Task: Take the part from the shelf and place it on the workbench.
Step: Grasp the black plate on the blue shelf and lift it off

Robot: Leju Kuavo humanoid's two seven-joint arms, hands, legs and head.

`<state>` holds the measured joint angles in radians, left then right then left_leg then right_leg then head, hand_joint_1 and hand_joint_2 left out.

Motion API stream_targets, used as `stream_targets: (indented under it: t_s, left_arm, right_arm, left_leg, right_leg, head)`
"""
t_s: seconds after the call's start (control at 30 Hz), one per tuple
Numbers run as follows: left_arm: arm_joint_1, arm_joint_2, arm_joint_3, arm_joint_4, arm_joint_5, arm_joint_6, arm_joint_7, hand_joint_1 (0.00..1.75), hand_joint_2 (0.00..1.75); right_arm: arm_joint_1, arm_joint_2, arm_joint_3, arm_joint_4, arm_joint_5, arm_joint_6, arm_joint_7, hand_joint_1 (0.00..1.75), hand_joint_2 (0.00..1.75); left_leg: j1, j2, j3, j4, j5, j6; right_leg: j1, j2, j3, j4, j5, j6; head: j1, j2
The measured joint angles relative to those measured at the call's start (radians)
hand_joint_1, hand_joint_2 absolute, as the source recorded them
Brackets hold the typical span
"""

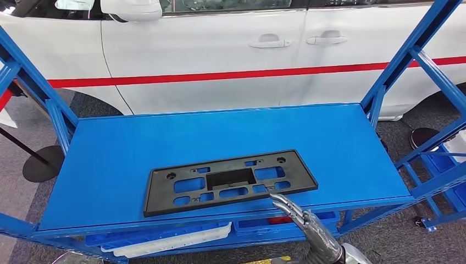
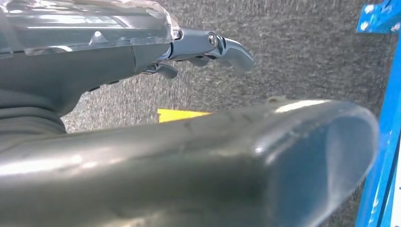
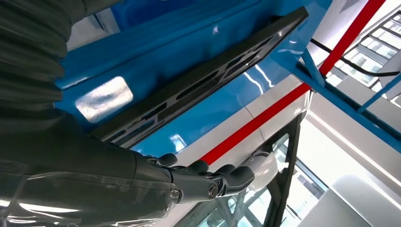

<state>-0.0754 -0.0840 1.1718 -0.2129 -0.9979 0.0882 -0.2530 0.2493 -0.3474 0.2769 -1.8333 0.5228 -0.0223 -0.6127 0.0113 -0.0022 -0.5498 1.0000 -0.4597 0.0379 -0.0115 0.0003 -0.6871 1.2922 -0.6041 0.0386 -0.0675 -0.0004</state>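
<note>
A flat black plastic part (image 1: 228, 181) with several rectangular cut-outs lies on the blue shelf top (image 1: 165, 143), near its front edge. My right hand (image 1: 294, 210) reaches up from below right, fingers stretched out and apart, its tips just at the part's front edge by the right end; nothing is held. In the right wrist view the part (image 3: 208, 80) lies on the blue surface beyond my right hand (image 3: 203, 182). My left hand (image 2: 203, 49) hangs over grey carpet, fingers extended, holding nothing.
A white car with a red stripe (image 1: 220, 74) stands right behind the shelf. Blue frame posts (image 1: 409, 52) rise at both ends. A lower level holds blue and white bins (image 1: 170, 236). A dark round base (image 1: 41, 165) stands on the floor at left.
</note>
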Motion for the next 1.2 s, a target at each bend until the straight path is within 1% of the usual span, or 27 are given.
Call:
stream_targets:
  t_s: [0.03,0.1,0.13,0.17,0.2,0.27,0.33,0.37,0.43,0.47,0.5,0.53,0.57,0.63,0.67,0.7,0.8,0.83,0.9,0.97,1.0,1.03,1.07,1.1,1.13,1.17,1.2]
  left_arm:
    - [0.000,0.000,0.000,0.000,-0.001,-0.001,0.000,0.00,0.00]
    - [0.000,-0.001,-0.001,0.000,-0.005,-0.003,-0.001,0.00,0.00]
    - [-0.001,-0.001,-0.002,0.000,-0.007,-0.003,-0.001,0.00,0.00]
    - [-0.001,-0.001,-0.002,0.000,-0.009,-0.003,-0.002,0.00,0.00]
    - [-0.001,-0.001,-0.002,0.000,-0.010,-0.004,-0.002,0.00,0.00]
    - [-0.002,-0.001,-0.003,0.000,-0.013,-0.003,-0.004,0.00,0.00]
    - [-0.003,-0.001,-0.003,0.000,-0.016,-0.001,-0.005,0.00,0.00]
    - [-0.003,-0.001,-0.003,0.000,-0.017,0.000,-0.005,0.00,0.00]
    - [-0.003,-0.002,-0.003,0.000,-0.018,0.001,-0.007,0.00,0.00]
    - [-0.002,-0.002,-0.003,0.000,-0.020,0.001,-0.008,0.00,0.00]
    - [-0.001,-0.002,-0.003,0.000,-0.021,0.001,-0.009,0.00,0.00]
    - [-0.001,-0.002,-0.003,0.000,-0.023,0.001,-0.009,0.00,0.00]
    - [-0.002,-0.001,-0.003,0.000,-0.025,0.002,-0.009,0.00,0.00]
    - [-0.004,0.000,-0.003,0.000,-0.028,0.006,-0.009,0.00,0.00]
    - [-0.006,0.000,-0.003,0.000,-0.029,0.007,-0.009,0.00,0.00]
    - [-0.008,0.000,-0.004,0.000,-0.029,0.009,-0.009,0.00,0.00]
    - [-0.008,-0.001,-0.004,0.000,-0.029,0.011,-0.008,0.00,0.00]
    - [-0.008,-0.001,-0.004,0.000,-0.030,0.012,-0.008,0.00,0.00]
    - [-0.009,-0.002,-0.004,0.000,-0.033,0.012,-0.009,0.00,0.00]
    - [-0.009,-0.002,-0.004,0.000,-0.037,0.013,-0.009,0.00,0.00]
    - [-0.009,-0.002,-0.004,0.000,-0.038,0.013,-0.009,0.00,0.00]
    - [-0.008,-0.002,-0.004,0.000,-0.039,0.013,-0.008,0.00,0.00]
    - [-0.008,-0.002,-0.004,0.000,-0.039,0.013,-0.008,0.00,0.00]
    - [-0.009,-0.003,-0.004,0.000,-0.039,0.013,-0.008,0.00,0.00]
    - [-0.009,-0.004,-0.004,0.000,-0.039,0.014,-0.008,0.00,0.00]
    - [-0.010,-0.005,-0.004,0.000,-0.039,0.015,-0.008,0.00,0.00]
    - [-0.011,-0.005,-0.003,0.000,-0.039,0.015,-0.008,0.00,0.00]
  right_arm:
    - [0.002,-0.002,0.000,0.000,0.006,-0.005,0.001,0.00,1.75]
    - [0.003,-0.008,0.000,-0.002,0.021,-0.019,0.002,0.00,1.75]
    - [0.003,-0.011,0.001,-0.002,0.032,-0.028,0.003,0.00,1.75]
    - [0.003,-0.013,0.001,-0.003,0.045,-0.039,0.005,0.00,1.75]
    - [0.003,-0.015,0.003,-0.004,0.064,-0.056,0.009,0.00,1.75]
    - [0.003,-0.018,0.017,-0.004,0.134,-0.117,0.030,0.00,1.75]
    - [-0.004,-0.018,0.046,0.001,0.223,-0.200,0.060,0.00,1.75]
    - [-0.011,-0.018,0.063,0.007,0.256,-0.236,0.071,0.00,1.75]
    - [-0.030,-0.014,0.096,0.023,0.292,-0.284,0.084,0.00,1.75]
    - [-0.043,-0.010,0.111,0.034,0.300,-0.300,0.087,0.00,1.75]
    - [-0.058,-0.004,0.125,0.047,0.309,-0.315,0.090,0.00,1.75]
    - [-0.074,0.004,0.139,0.059,0.317,-0.331,0.092,0.00,1.75]
    - [-0.092,0.013,0.153,0.072,0.327,-0.348,0.094,0.00,1.75]
    - [-0.134,0.037,0.185,0.103,0.348,-0.381,0.101,0.00,1.75]
    - [-0.155,0.048,0.201,0.120,0.355,-0.392,0.106,0.00,1.75]
    - [-0.173,0.058,0.218,0.137,0.361,-0.401,0.110,0.00,1.75]
    - [-0.217,0.080,0.258,0.174,0.370,-0.410,0.118,0.00,1.75]
    - [-0.233,0.086,0.267,0.186,0.373,-0.414,0.121,0.00,1.75]
    - [-0.267,0.096,0.285,0.218,0.383,-0.428,0.128,0.00,1.75]
    - [-0.292,0.109,0.307,0.258,0.398,-0.444,0.135,0.00,1.75]
    - [-0.302,0.117,0.318,0.279,0.405,-0.451,0.139,0.00,1.75]
    - [-0.315,0.127,0.330,0.300,0.412,-0.456,0.143,0.00,1.75]
    - [-0.330,0.138,0.341,0.320,0.417,-0.460,0.146,0.00,1.75]
    - [-0.349,0.149,0.353,0.341,0.420,-0.463,0.151,0.00,1.75]
    - [-0.369,0.160,0.363,0.360,0.421,-0.464,0.155,0.00,1.75]
    - [-0.390,0.172,0.375,0.380,0.420,-0.464,0.159,0.00,1.75]
    - [-0.409,0.183,0.385,0.399,0.419,-0.465,0.163,0.00,1.75]
  left_leg:
    - [0.000,0.000,0.001,0.000,0.000,-0.001]
    - [0.000,-0.001,0.004,0.002,-0.002,-0.004]
    - [-0.001,-0.002,0.004,0.004,-0.004,-0.008]
    - [-0.002,-0.002,0.003,0.005,-0.005,-0.013]
    - [-0.003,-0.002,0.003,0.005,-0.005,-0.019]
    - [-0.003,-0.002,0.002,0.005,-0.006,-0.032]
    - [-0.001,-0.002,-0.009,0.033,-0.027,-0.042]
    - [0.000,-0.002,-0.027,0.075,-0.053,-0.045]
    - [0.000,-0.002,-0.086,0.207,-0.119,-0.047]
    - [0.000,-0.002,-0.114,0.266,-0.140,-0.048]
    - [0.000,-0.002,-0.129,0.298,-0.144,-0.048]
    - [0.000,-0.002,-0.126,0.290,-0.128,-0.046]
    - [0.000,-0.002,-0.103,0.241,-0.095,-0.044]
    - [-0.001,-0.001,-0.035,0.095,-0.029,-0.038]
    - [-0.003,-0.001,-0.011,0.043,-0.012,-0.035]
    - [-0.004,-0.002,0.001,0.016,-0.007,-0.032]
    - [-0.005,-0.004,0.001,0.005,-0.003,-0.017]
    - [-0.004,-0.004,0.001,0.001,0.001,-0.011]
    - [-0.001,-0.002,0.001,-0.005,0.007,-0.004]
    - [-0.002,-0.001,-0.001,-0.005,0.007,-0.002]
    - [-0.003,-0.002,-0.002,-0.005,0.007,-0.002]
    - [-0.003,-0.003,-0.001,-0.004,0.007,-0.002]
    - [-0.003,-0.003,0.000,-0.004,0.006,-0.003]
    - [-0.003,-0.004,0.002,-0.004,0.005,-0.005]
    - [-0.005,-0.004,0.003,-0.003,0.004,-0.007]
    - [-0.006,-0.004,0.003,-0.002,0.003,-0.011]
    - [-0.007,-0.004,0.001,-0.001,0.003,-0.016]
  right_leg:
    - [-0.002,0.000,0.011,-0.023,0.023,0.002]
    - [-0.006,-0.001,0.077,-0.158,0.093,0.001]
    - [-0.005,0.000,0.108,-0.223,0.116,-0.002]
    - [-0.003,0.000,0.128,-0.266,0.128,-0.006]
    - [0.000,0.001,0.136,-0.286,0.129,-0.012]
    - [0.002,0.002,0.135,-0.289,0.132,-0.027]
    - [0.000,0.001,0.137,-0.296,0.136,-0.041]
    - [-0.001,0.000,0.138,-0.299,0.138,-0.047]
    - [0.002,-0.002,0.138,-0.299,0.137,-0.054]
    - [0.003,-0.002,0.138,-0.298,0.137,-0.055]
    - [0.005,-0.001,0.138,-0.298,0.137,-0.055]
    - [0.006,-0.001,0.139,-0.297,0.137,-0.055]
    - [0.006,-0.001,0.141,-0.296,0.136,-0.055]
    - [0.008,0.000,0.143,-0.293,0.134,-0.052]
    - [0.010,0.001,0.142,-0.291,0.133,-0.048]
    - [0.011,0.001,0.140,-0.289,0.132,-0.044]
    - [0.009,0.002,0.137,-0.286,0.131,-0.029]
    - [0.008,0.001,0.130,-0.271,0.119,-0.023]
    - [0.004,0.001,0.089,-0.185,0.066,-0.013]
    - [0.000,0.001,0.027,-0.054,0.010,-0.006]
    - [-0.001,0.000,0.007,-0.014,0.004,-0.004]
    - [-0.002,0.000,0.004,-0.013,0.018,-0.004]
    - [-0.002,0.001,0.020,-0.052,0.050,-0.006]
    - [-0.001,0.001,0.051,-0.121,0.092,-0.010]
    - [0.001,0.002,0.084,-0.192,0.122,-0.015]
    - [0.004,0.003,0.109,-0.247,0.141,-0.021]
    - [0.007,0.004,0.122,-0.279,0.148,-0.026]
  head:
    - [0.000,0.000]
    - [0.000,0.000]
    - [0.000,0.000]
    - [0.000,0.000]
    - [0.000,0.000]
    - [0.000,0.000]
    - [0.000,0.000]
    - [0.000,0.000]
    - [0.000,0.000]
    - [0.000,0.000]
    - [0.000,0.000]
    - [0.000,0.000]
    - [0.000,0.000]
    - [0.000,0.000]
    - [0.000,0.000]
    - [0.000,0.000]
    - [0.000,0.000]
    - [0.000,0.000]
    - [0.000,0.000]
    - [0.000,0.000]
    - [0.000,0.000]
    - [0.000,0.000]
    - [0.000,0.000]
    - [0.000,0.000]
    - [0.000,0.000]
    - [0.000,0.000]
    - [0.000,0.000]
